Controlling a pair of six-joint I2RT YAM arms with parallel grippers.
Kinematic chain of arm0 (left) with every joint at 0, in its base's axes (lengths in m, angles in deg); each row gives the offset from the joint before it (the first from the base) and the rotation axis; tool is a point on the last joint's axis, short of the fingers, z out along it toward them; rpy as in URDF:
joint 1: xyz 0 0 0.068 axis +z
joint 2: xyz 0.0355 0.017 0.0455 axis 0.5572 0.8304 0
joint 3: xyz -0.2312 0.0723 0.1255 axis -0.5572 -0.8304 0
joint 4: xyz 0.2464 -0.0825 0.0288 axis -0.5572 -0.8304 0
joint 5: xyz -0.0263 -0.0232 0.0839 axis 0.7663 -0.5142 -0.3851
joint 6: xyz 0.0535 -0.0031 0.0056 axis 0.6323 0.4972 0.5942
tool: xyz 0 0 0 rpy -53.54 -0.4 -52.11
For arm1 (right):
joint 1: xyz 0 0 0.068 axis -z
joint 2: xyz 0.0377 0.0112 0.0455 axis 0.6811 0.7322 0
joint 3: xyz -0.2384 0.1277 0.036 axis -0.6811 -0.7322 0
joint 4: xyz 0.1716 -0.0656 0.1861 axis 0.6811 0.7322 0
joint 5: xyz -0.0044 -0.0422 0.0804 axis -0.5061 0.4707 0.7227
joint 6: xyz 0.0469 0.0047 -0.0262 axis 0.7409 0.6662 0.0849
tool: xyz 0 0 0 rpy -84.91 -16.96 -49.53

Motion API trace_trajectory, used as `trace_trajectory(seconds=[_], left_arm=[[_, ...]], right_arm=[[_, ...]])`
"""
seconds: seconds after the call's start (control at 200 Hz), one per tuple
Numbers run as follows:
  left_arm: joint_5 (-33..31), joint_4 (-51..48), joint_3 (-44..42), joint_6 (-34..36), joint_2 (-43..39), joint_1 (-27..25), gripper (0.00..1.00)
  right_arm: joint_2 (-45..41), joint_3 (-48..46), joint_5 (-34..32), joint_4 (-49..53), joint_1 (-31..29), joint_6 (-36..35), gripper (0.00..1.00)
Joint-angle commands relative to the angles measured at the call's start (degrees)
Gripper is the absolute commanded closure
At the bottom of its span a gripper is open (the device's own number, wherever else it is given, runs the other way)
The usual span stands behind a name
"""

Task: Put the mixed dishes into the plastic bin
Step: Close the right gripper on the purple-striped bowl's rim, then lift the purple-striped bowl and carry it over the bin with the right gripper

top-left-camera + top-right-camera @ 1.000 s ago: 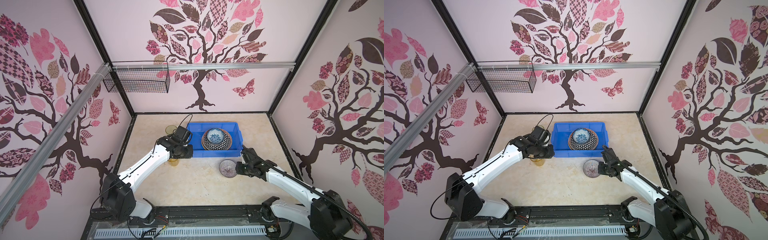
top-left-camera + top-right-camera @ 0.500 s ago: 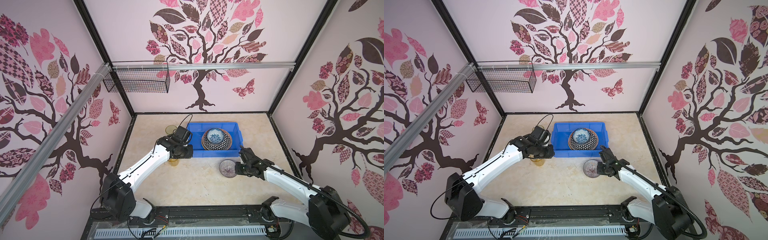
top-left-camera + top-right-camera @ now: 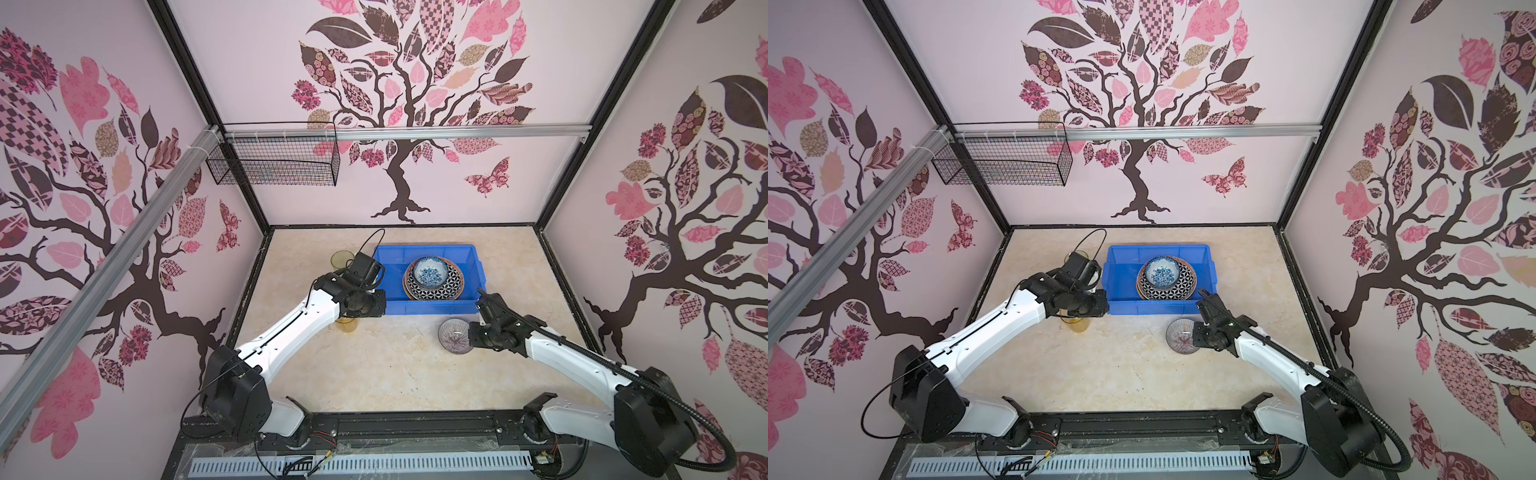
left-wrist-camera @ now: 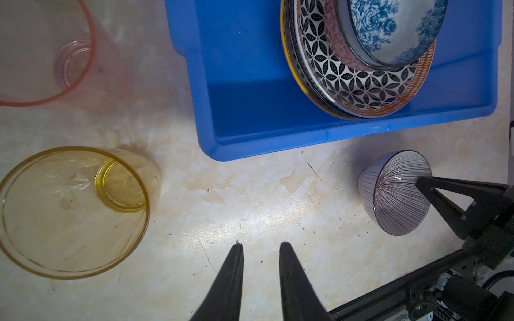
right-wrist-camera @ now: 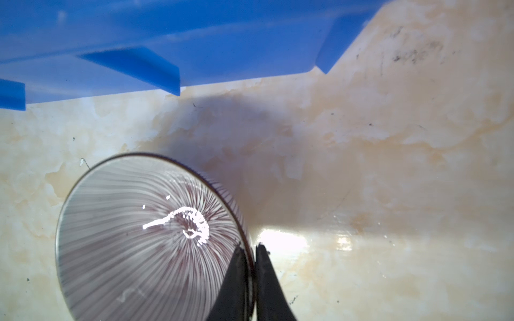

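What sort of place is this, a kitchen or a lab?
Probably a lab test booth: a left arm and right arm on a rail, tree-decal walls boxing in one small table, and a bin of dishes.

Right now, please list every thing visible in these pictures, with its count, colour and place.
Rectangular plastic bin: one, bright blue, middle back of table.
Round patterned plates: stack, count unclear, black-white, inside bin.
Floral bowl: one, blue-white, on the stack.
Pink-patterned bowl: one, under the floral bowl.
Striped bowl: one, purple-white, on table before bin.
Amber tumbler: one, translucent, left of bin.
Pink tumbler: one, translucent, left of bin.
Yellowish tumbler: one, by bin's far left corner.
Wire mesh basket: one, black, on rail.
Left gripper: open, empty.
Right gripper: shut on striped bowl's rim.
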Motion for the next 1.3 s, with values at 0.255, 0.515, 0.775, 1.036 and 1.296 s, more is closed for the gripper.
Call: trace_trajectory(seconds=[0.255,0.515,0.775,1.036,1.296], left_arm=[[-0.91,0.43,-1.28,-0.20,-1.92,-0.22,0.73],[-1.07,0.24,-1.18,-0.08,-2.58,-0.21,0.73],[-2.09,-0.44,-1.99,-0.30,-4.59,-0.15,0.73],[-3.49,-0.82,-2.23,-0.12,-6.95,0.01,0.73],[-2.21,0.17,-3.60,-0.46,-8.55,1.91,0.73]], right_arm=[[0.92,3.44,-0.65,3.19,-0.44,-0.87,1.00],[-0.90,4.48,0.43,3.46,-0.45,-1.66,1.00],[-4.69,5.25,-0.12,4.73,-0.44,-0.61,1.00],[-5.99,10.12,-0.32,8.57,-0.44,-0.61,1.00],[-5.18,15.44,0.21,10.06,-0.44,-0.10,1.00]])
